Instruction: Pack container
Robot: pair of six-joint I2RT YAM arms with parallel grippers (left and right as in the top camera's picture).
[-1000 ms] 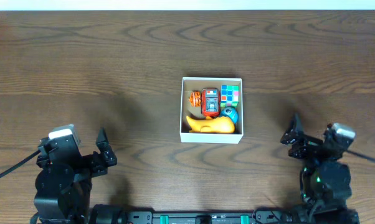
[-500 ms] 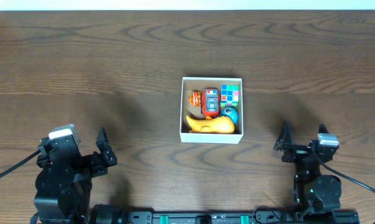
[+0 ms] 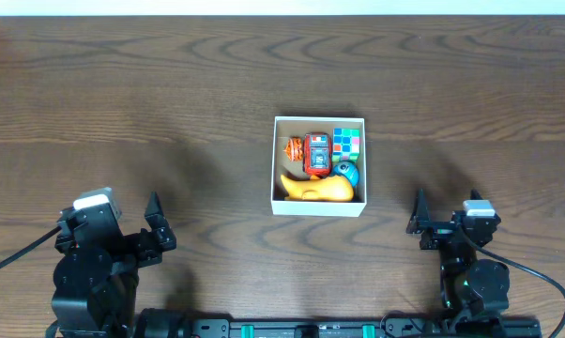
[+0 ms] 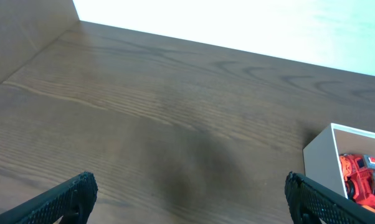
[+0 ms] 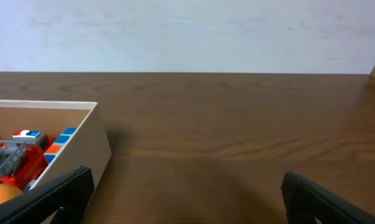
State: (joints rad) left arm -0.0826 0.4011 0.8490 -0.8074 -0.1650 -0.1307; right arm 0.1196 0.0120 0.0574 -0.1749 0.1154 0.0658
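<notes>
The container (image 3: 318, 208) is found ahead, between the left pincer (image 3: 158, 225) and the right pincer (image 3: 444, 221), both spread apart and empty; the right is judged nearer.

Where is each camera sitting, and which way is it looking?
Overhead: sits above the table and looks straight down at the container; the left arm and right arm show at the bottom edge.
Left wrist: sits low on the left arm and looks across the table; the open left gripper shows its fingertips in the bottom corners, container at right.
Right wrist: sits low on the right arm and looks forward too; the open right gripper shows its fingertips, container at left.
Shared: all three see the container and the red toy inside.
</notes>
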